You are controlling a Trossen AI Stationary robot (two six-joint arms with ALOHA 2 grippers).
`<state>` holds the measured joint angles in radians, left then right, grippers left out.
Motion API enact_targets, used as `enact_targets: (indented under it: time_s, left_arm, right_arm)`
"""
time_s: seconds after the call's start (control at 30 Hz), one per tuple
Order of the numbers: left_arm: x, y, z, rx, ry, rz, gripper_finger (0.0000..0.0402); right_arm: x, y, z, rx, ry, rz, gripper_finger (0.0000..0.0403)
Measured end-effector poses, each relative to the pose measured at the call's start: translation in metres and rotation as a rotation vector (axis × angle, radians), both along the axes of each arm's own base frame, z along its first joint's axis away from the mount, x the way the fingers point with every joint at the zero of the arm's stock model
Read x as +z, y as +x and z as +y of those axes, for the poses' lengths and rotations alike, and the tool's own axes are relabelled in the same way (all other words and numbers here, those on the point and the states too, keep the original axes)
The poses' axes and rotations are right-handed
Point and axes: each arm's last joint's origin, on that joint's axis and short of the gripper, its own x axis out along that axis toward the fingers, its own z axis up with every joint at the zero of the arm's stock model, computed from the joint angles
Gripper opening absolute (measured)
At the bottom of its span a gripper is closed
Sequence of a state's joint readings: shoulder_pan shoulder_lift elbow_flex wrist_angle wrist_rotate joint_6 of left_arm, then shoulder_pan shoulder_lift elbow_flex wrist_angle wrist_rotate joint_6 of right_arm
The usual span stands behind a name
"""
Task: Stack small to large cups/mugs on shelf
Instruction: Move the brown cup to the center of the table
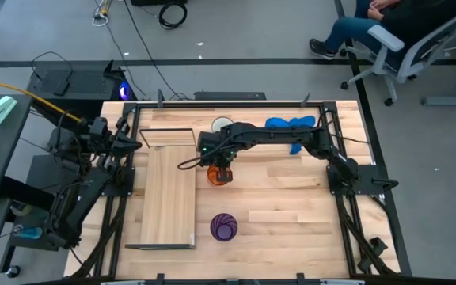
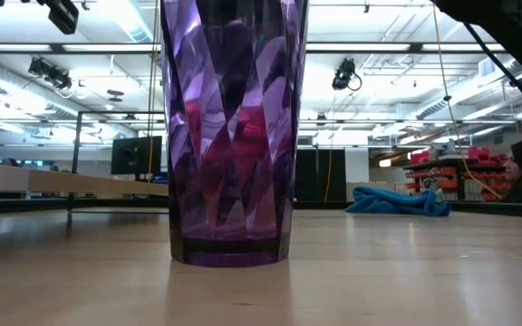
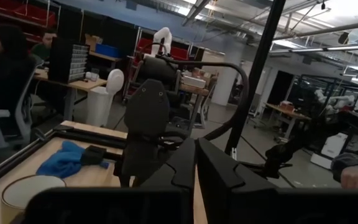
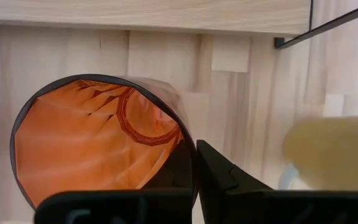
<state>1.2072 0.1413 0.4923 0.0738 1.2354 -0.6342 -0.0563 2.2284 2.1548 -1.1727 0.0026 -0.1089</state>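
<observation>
- Orange cup [image 1: 218, 175] stands on the worktop [image 1: 291, 214] just beside the shelf [image 1: 169, 194], right pincer [image 1: 222, 169] over it
- Right wrist view alone shows one finger [image 4: 219, 177] inside the faceted, translucent rim, pinching its wall

Two dark, jointed arms with black cables, each end effector [image 1: 219, 164] matte black plastic

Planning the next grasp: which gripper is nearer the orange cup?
Right. The right gripper is at the orange cup, one finger inside its rim. The left gripper waits at the table's left edge, beyond the shelf.
</observation>
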Motion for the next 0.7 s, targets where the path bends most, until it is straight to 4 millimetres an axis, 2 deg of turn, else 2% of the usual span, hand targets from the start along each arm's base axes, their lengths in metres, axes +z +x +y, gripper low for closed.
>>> enact_targets:
  time_s: [0.3, 0.7]
  left_arm:
    - [0.000, 0.000, 0.000, 0.000, 0.001, 0.001, 0.0031]
    - [-0.001, 0.000, 0.000, 0.000, -0.005, 0.003, 0.0024]
  right_arm:
    - [-0.019, 0.007, 0.000, 0.023, -0.007, 0.038, 0.0006]
    - [-0.020, 0.006, 0.006, 0.051, 0.012, 0.046, 0.0012]
